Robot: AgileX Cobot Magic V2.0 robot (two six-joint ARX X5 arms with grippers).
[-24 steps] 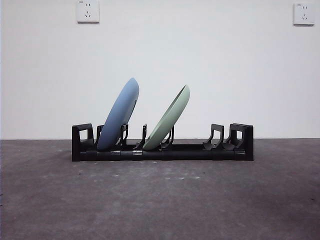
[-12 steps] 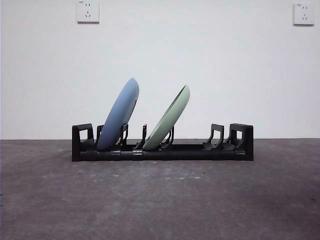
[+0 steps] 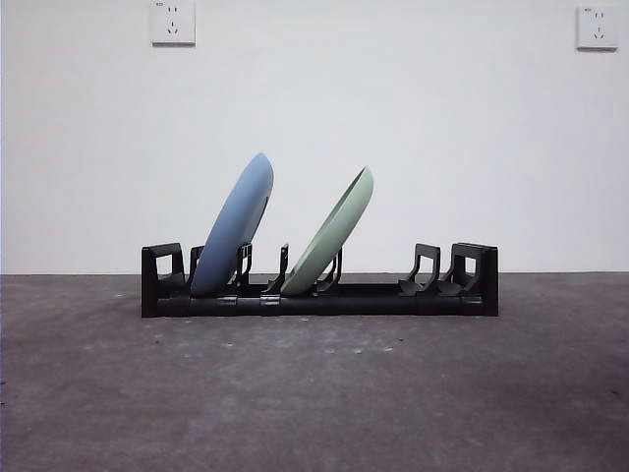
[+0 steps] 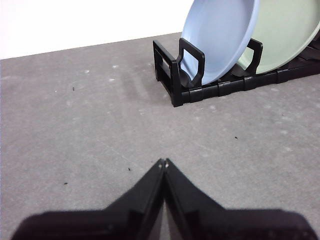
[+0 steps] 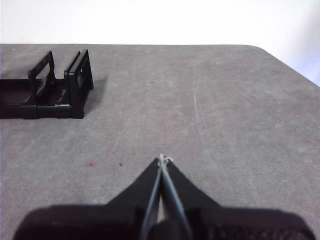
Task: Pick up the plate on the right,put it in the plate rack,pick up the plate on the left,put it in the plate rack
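With both plates seated: blue plate (image 3: 234,226) and green plate (image 3: 331,234) leaned in plate rack (image 3: 319,295); left gripper (image 4: 163,162), right gripper (image 5: 163,158) pressed together, clear. Best kept well away from rack.
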